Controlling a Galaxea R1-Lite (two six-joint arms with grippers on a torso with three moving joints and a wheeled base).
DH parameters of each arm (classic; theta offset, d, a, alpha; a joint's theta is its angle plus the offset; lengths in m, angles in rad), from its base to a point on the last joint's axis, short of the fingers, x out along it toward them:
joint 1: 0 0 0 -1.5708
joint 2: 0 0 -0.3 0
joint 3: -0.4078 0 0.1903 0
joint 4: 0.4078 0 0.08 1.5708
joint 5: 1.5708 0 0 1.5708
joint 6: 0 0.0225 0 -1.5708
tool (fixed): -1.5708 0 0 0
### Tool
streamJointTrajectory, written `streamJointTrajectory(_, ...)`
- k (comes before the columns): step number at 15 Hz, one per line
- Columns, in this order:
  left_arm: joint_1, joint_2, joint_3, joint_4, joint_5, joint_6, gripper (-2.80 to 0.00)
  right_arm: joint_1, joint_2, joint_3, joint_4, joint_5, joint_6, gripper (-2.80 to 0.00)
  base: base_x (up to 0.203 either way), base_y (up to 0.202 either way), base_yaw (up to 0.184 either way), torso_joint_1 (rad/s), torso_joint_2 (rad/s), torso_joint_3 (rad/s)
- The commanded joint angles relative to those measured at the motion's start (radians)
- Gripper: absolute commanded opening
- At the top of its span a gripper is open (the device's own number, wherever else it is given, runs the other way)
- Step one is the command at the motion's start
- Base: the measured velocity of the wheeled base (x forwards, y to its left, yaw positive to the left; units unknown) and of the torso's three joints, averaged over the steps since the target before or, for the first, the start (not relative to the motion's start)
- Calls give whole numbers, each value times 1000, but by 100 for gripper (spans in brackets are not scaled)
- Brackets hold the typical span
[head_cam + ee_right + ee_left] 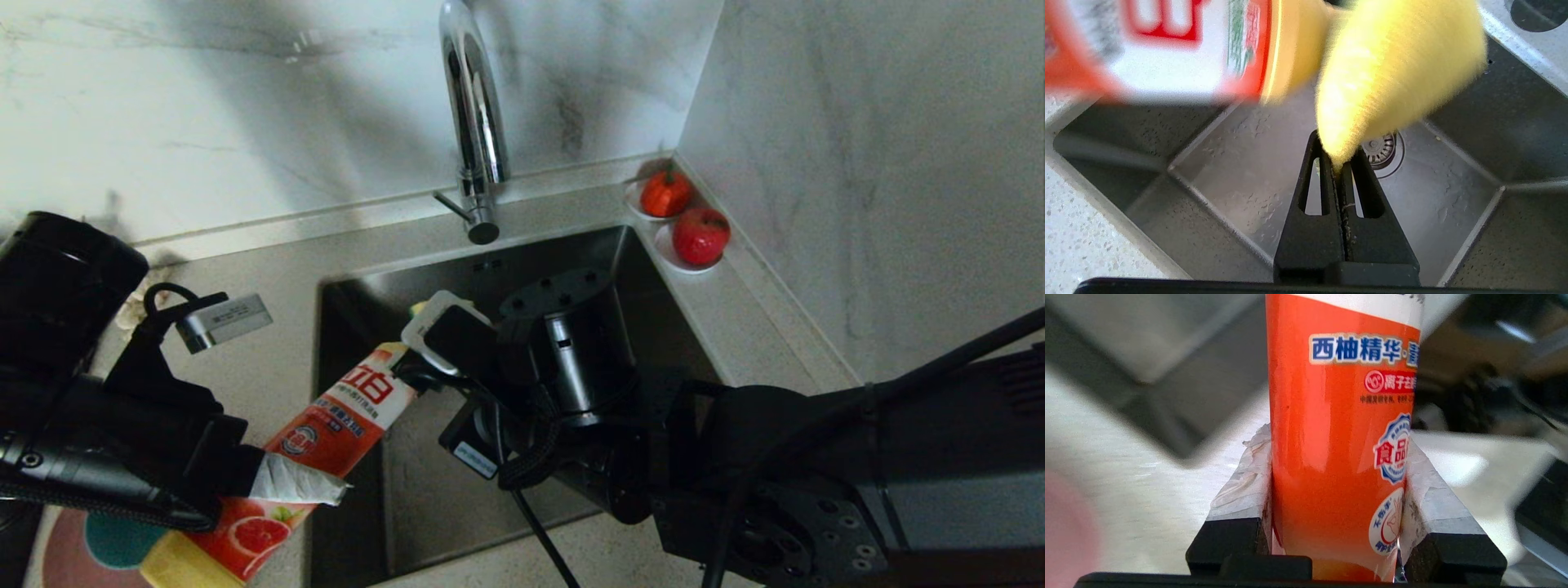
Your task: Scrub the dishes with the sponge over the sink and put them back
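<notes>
Over the sink (pixel 457 482) my right gripper (pixel 1338 157) is shut on a corner of the yellow sponge (pixel 1392 69); a sliver of the sponge (pixel 419 309) shows past the wrist in the head view. My left gripper (pixel 1336 441) is shut on an orange dish-soap bottle (pixel 1339 437). The bottle (pixel 343 416) is tilted across the sink's left rim, and its cap end (pixel 1290 41) is right next to the sponge. The pink plate (pixel 61 555) with the teal bowl (pixel 118 539) on it lies on the counter at the front left, partly under my left arm.
The chrome tap (pixel 473 122) rises behind the sink, and the drain strainer (pixel 1382 149) lies below the sponge. Two white saucers with red fruit (pixel 700 237) stand in the back right corner against the marble wall. My right arm (pixel 775 474) spans the sink's front right.
</notes>
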Motion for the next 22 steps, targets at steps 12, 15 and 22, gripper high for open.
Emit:
streamJointTrajectory(12, 106, -52, 118, -494, 209, -101, -280, -28, -73, 39, 21, -14, -14, -280, 0, 0, 0, 0, 0, 0)
streamJointTrajectory(15, 104, -67, 227, -789, 361, -136, -280, -49, -117, 48, 55, -14, -14, -280, 0, 0, 0, 0, 0, 0)
streamJointTrajectory(22, 95, -51, 248, -1095, 764, -221, -280, -73, -156, 69, 89, -14, -9, -280, 0, 0, 0, 0, 0, 0)
